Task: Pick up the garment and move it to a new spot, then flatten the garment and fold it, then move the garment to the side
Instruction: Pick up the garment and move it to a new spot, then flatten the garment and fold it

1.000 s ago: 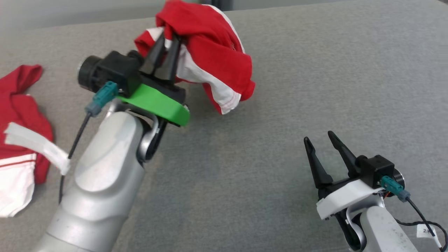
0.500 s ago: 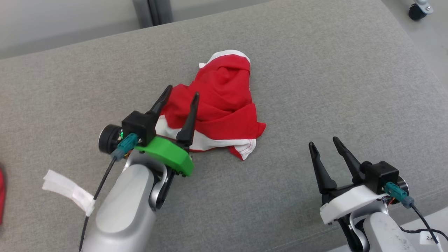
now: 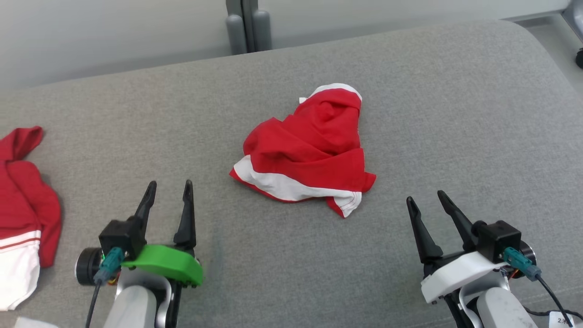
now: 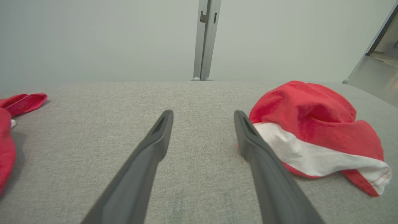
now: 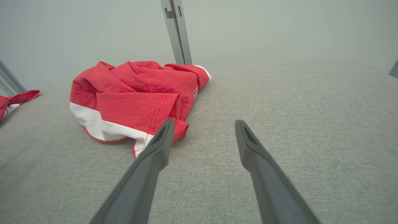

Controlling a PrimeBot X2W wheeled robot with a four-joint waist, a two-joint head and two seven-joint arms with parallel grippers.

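The crumpled red cotton garment, with a white band along one edge, lies in a loose heap near the middle of the grey woven cushion, and nothing grips it. It is bunched, not spread. Folds ride over one another, a white-stitched corner pokes out toward the robot's right side, and another white edge shows at the far end of the heap. I cannot tell from here which part is hem and which is sleeve.

The left gripper, on its green mount, hovers low over the cushion near the heap's left side, clear of the cloth, its two dark fingers spread and empty. The right gripper, on a white mount, sits near that poking corner, also apart from it, fingers parted with nothing between them. The move looks done to me and the flattening not yet begun.

That is where the trouble could come. A pinch into the thick of the heap would likely catch several layers at once, and the garment would rise as a lump instead of opening out. Fingers coming in too steeply might dig into the soft cushion (it looks as if it gives) and miss the thin edge. A second red-and-white garment lies at the cushion's left end, well apart, but spreading that way could muddle the two.
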